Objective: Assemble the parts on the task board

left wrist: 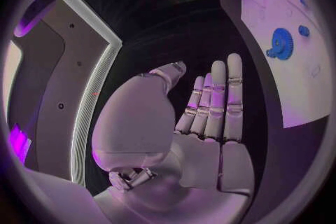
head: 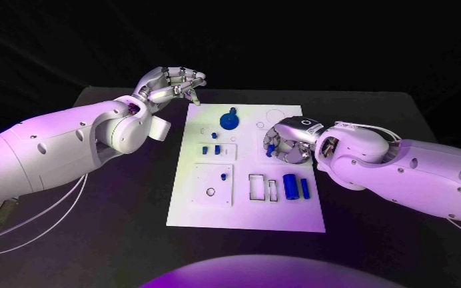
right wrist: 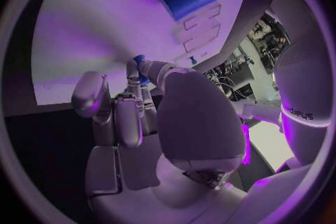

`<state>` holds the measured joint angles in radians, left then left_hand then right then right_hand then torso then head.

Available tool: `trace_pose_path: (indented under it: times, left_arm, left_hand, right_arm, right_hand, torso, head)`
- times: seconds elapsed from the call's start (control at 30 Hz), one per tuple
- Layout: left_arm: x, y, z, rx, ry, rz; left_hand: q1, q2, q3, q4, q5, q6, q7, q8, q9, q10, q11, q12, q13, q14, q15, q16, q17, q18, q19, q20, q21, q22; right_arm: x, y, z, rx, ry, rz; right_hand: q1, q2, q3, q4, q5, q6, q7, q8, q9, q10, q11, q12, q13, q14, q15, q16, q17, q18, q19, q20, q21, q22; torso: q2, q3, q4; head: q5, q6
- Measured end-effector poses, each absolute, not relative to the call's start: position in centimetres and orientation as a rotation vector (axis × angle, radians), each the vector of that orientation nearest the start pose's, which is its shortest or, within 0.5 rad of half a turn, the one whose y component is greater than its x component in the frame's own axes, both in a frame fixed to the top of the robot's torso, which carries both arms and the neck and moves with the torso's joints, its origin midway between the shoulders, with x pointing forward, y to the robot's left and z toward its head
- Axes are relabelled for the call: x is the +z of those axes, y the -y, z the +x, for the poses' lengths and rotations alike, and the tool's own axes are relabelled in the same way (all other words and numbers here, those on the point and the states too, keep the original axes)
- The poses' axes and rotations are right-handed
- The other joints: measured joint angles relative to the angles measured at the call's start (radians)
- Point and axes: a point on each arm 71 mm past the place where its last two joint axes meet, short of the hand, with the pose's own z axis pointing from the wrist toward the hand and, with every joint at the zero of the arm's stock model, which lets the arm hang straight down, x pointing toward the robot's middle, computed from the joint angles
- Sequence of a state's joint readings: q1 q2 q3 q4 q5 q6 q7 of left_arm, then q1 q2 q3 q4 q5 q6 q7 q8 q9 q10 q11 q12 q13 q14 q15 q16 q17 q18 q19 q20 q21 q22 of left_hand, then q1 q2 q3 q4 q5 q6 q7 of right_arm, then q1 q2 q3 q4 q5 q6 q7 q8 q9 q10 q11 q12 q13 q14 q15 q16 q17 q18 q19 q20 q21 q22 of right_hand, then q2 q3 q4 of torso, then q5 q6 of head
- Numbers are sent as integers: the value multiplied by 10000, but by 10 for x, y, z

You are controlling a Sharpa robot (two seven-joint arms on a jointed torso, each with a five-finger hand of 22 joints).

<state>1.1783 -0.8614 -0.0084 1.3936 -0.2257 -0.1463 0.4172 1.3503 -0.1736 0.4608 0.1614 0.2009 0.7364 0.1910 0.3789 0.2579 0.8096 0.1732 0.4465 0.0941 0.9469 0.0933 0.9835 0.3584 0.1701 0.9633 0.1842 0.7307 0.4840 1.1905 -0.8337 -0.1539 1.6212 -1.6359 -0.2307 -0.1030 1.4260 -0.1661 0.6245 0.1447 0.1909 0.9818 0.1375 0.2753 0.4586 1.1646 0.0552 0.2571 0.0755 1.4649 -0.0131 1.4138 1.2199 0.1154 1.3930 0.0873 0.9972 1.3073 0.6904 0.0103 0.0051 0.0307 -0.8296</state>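
The task board (head: 248, 195) lies mid-tabletop. At its 3 o'clock edge the right hand (head: 289, 140) pinches a small blue part (head: 271, 148) in its fingers. At 11 o'clock, the left hand (head: 171, 85) hovers, fingers apart, empty.

Both arms are clad in smooth white shells, rounded and bulging at the joints, with small dark screw holes dotted along them. The left arm (head: 67, 145) trails thin pale cables beneath it. The right arm (head: 404, 168) has a thin cable near its wrist and grey lettering on its shell. The left hand (head: 171, 85) and right hand (head: 288, 143) are silver metal with segmented fingers.
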Motion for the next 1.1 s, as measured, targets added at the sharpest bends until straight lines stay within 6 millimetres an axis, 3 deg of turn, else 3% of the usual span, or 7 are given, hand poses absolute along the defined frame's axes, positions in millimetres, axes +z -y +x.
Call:
trace_pose_path:
  times: [0.23, 0.6, 1.1]
  left_arm:
    - [-181, -247, 507, -15268, -14734, -8618]
    - [-181, -247, 507, -15276, -14742, -8611]
    - [-181, -247, 507, -15270, -14762, -8613]
  left_hand:
    - [0, 0, 0, 0, 0, 0, 0, 0, 0, 0, 0, 0, 0, 0, 0, 0, -1, 0, 0, 0, 0, 0]
    - [0, 0, -1, 1, 0, 0, 1, 0, 0, 0, 0, 58, 0, 0, 0, 0, 9, 1, -1, 0, 0, -17]
    - [0, 0, -28, 28, 0, -36, 36, 0, 0, 1, 0, 58, 0, 0, 0, 0, 7, 0, -1, 0, 0, -17]
  right_arm:
    - [-223, 165, 439, 6512, -17525, -4577]
    - [-217, 166, 435, 6654, -17288, -4361]
    - [-179, 166, 432, 7357, -16999, -3481]
  right_hand:
    - [-24, 1, 204, -93, -38, 206, -207, 0, -1, 58, 18, 1, 31, 0, 0, 0, 16, 1, 0, 0, 118, 8]
    - [-196, -64, 313, -122, -58, 228, -229, 0, -4, 113, 1, 0, 63, 36, -36, -1, 4, 2, 0, 1, 117, 6]
    - [-252, -89, 341, -151, -78, 281, -282, 0, -4, 113, 3, 0, 47, 35, -35, -1, -17, 1, 0, 1, 117, 4]
  torso:
    - [-1, 3, -3]
    - [-3, 10, -5]
    - [-19, -12, -5]
  head:
    - [4, -9]
    - [-9, 0]
    - [-32, 16]
